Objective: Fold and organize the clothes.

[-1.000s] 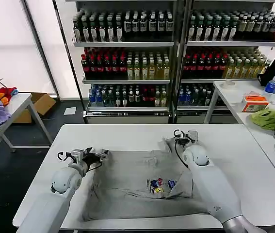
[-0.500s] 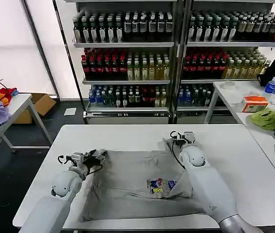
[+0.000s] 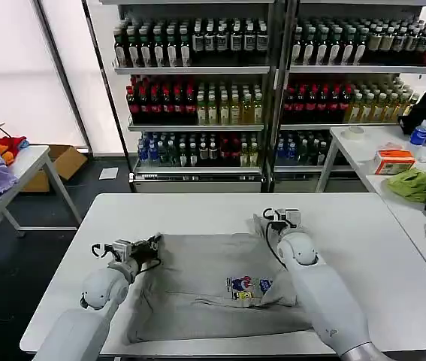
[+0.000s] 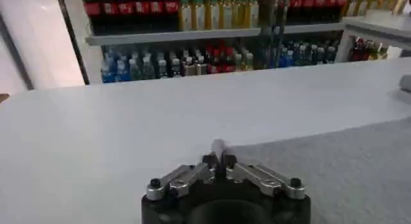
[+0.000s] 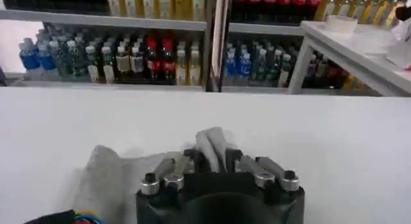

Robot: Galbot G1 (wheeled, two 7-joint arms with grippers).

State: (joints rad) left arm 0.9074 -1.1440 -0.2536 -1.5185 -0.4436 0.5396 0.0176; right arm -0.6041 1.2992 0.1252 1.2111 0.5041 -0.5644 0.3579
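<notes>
Lying flat on white table, grey shirt awaits fold, print facing up. Left gripper jaws pressed on shirt's far left corner; right gripper jaws pinching bunched far right corner, likely readying joint pull. Beyond, bottle shelves.

You have one light grey shirt spread mostly flat on the white table, wrinkled, with a small multicoloured print right of its middle. Its right side is folded inward over itself, and its far right corner bunches upward. Its near edge lies close to the table's front edge.
</notes>
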